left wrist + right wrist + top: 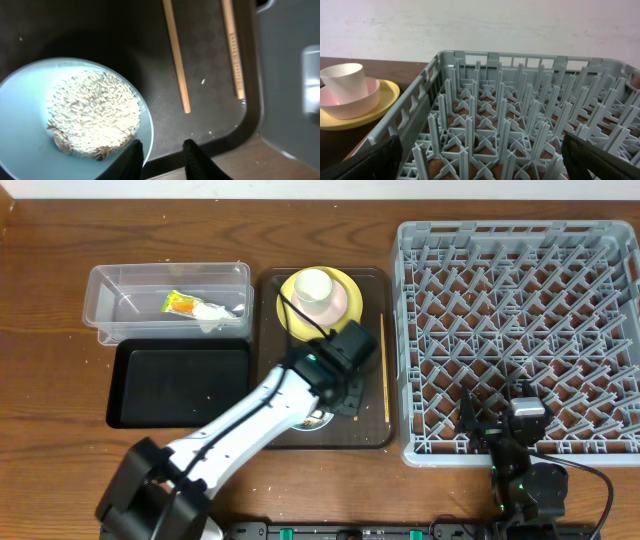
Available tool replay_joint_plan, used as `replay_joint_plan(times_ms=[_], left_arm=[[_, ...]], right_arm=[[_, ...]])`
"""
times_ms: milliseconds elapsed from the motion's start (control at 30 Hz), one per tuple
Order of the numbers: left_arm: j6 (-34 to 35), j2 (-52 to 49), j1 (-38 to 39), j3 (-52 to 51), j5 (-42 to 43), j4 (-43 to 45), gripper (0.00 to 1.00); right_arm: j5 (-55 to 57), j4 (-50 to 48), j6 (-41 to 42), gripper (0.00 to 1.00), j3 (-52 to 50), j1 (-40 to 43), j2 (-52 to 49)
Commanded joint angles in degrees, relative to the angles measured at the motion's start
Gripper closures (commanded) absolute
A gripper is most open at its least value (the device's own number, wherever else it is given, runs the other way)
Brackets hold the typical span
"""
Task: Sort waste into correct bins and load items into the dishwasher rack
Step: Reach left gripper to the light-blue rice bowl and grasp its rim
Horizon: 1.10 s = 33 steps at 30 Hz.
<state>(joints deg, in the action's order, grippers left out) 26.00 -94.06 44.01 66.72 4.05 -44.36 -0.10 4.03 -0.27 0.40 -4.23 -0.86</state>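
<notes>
My left gripper (338, 392) hangs low over the front of the brown serving tray (272, 330). It is nearly closed, with its fingers astride the near rim of the light blue bowl (22, 150), which holds white rice grains (92, 112). Two wooden chopsticks (176, 55) lie on the tray beside the bowl. The white cup (313, 288) stands in the pink bowl (343, 302) on the yellow plate (292, 320). The clear tub (120, 280) holds the snack wrapper (180, 303) and the white wrapper (215, 313). My right gripper (480, 155) is open wide over the grey rack (520, 300).
The black tray (180, 380) lies in front of the clear tub, left of the serving tray. The rack's wall (285, 75) stands just right of the serving tray. The cup (342, 80), pink bowl (355, 105) and plate (382, 105) show left of the rack.
</notes>
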Motion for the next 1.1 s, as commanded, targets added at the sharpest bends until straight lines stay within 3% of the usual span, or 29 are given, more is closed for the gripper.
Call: replay_joint_plan(times_ms=[0, 400, 533, 1067], left_arm=[[3.1, -1.7, 1.3, -0.6, -4.8, 0.2, 0.74], [3.3, -7.0, 1.8, -0.7, -6.4, 3.7, 0.78], [3.3, -7.3, 1.8, -0.7, -10.0, 3.7, 0.78], [4.7, -7.4, 1.8, -3.1, -10.2, 3.6, 0.78]], right_arm=[[-0.2, 0.2, 0.2, 0.01, -0.1, 0.8, 0.1], [-0.2, 0.2, 0.2, 0.01, -0.1, 0.8, 0.1], [-0.2, 0.2, 0.2, 0.01, -0.1, 0.8, 0.1], [-0.2, 0.2, 0.2, 0.01, -0.1, 0.8, 0.1]])
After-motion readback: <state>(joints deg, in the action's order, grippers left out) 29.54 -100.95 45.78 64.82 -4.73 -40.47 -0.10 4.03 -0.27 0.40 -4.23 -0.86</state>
